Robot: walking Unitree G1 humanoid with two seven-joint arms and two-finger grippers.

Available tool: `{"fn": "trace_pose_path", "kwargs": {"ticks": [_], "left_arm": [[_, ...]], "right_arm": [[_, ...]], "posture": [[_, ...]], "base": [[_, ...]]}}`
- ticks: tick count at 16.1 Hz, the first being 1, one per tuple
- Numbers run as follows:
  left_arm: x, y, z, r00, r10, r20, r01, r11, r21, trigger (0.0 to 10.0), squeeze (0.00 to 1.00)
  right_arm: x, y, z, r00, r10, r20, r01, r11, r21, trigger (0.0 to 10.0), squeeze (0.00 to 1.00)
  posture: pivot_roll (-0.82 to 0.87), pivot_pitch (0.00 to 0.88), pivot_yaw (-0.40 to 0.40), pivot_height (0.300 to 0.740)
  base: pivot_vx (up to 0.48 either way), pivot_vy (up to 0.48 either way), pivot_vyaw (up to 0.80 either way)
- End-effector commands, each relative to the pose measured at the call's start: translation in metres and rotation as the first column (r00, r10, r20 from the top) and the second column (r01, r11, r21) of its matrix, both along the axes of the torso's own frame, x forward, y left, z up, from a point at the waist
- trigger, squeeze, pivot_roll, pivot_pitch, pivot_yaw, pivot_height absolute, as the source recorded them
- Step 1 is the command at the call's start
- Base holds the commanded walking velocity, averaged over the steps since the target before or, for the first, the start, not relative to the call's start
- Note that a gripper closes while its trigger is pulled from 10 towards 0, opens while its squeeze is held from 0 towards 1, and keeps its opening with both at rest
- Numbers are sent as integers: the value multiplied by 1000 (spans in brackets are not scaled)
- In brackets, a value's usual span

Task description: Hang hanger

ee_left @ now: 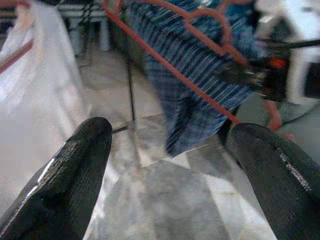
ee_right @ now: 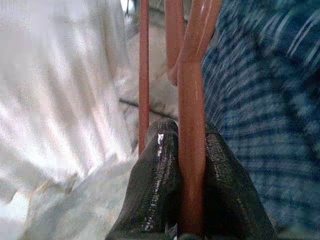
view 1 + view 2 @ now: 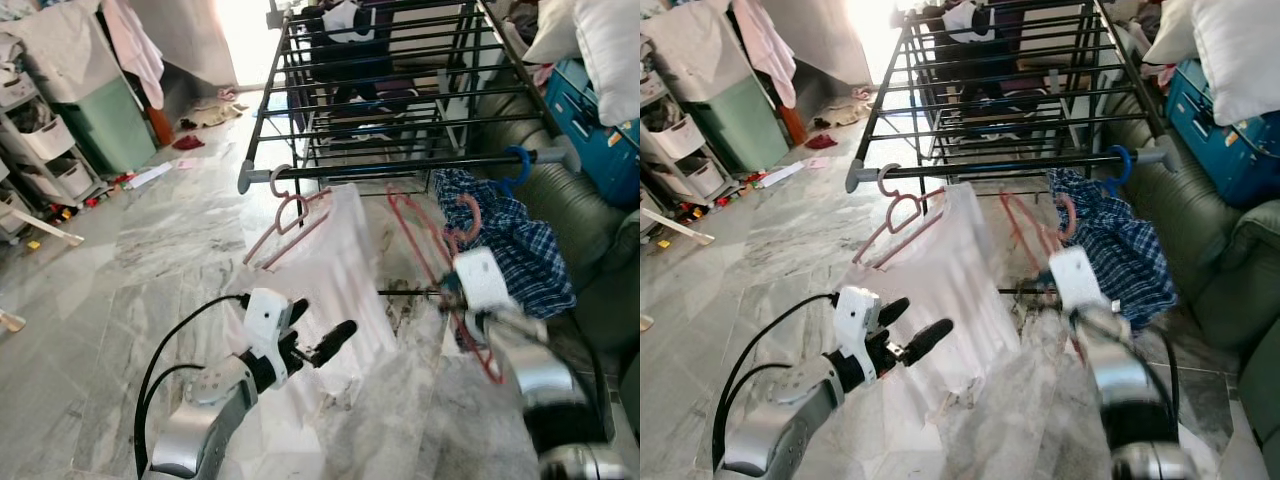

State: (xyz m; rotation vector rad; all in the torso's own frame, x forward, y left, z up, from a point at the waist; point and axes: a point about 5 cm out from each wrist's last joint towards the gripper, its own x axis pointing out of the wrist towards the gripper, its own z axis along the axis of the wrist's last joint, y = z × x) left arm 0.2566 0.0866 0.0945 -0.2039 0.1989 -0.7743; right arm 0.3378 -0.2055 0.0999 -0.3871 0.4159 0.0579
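Red hanger (image 2: 191, 150) sits pinched between the right gripper (image 2: 192, 200) fingers, its hook just short of the rack rail (image 3: 400, 168) ahead; hanging remains undone. Left gripper (image 1: 170, 165) spread, empty

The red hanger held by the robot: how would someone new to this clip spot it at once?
Find the black drying rack and its front rail. Below that rail, between the white garment on a pink hanger and the blue checked shirt, the red hanger is pinched by the right end effector. It alone is bare and not hooked on the rail.
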Motion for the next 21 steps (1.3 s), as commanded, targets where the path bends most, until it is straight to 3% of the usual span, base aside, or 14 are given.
{"fn": "trace_pose_path", "kwargs": {"ticks": [1,6,10,16,20,21], "left_arm": [[2,1,8,1000,-13,19,13,1000,0,10000,0],[-2,1,11,1000,-25,16,25,1000,3,10000,0],[-6,1,17,1000,-14,17,14,1000,-1,10000,0],[-16,6,21,1000,-16,4,16,1000,10,10000,0],[-19,12,25,1000,-25,-5,25,999,26,10000,0],[-22,9,27,998,-69,-10,69,998,11,10000,0]], "right_arm": [[7,6,5,1000,28,13,-28,1000,2,10000,0],[35,3,21,1000,17,-2,-17,999,-34,10000,0],[55,4,46,999,13,41,-13,1000,-4,10000,0],[61,8,50,999,17,31,-19,997,74,10000,0],[63,22,49,999,12,38,-17,991,136,10000,0],[64,26,51,999,2,37,-8,988,156,10000,0]], "posture": [[-107,28,109,740],[-84,33,108,740],[-40,55,99,740],[23,82,102,740],[42,86,114,740],[48,86,117,740]], "base": [[0,0,0],[0,0,0],[0,0,0],[0,0,0],[0,0,0],[0,0,0]]}}
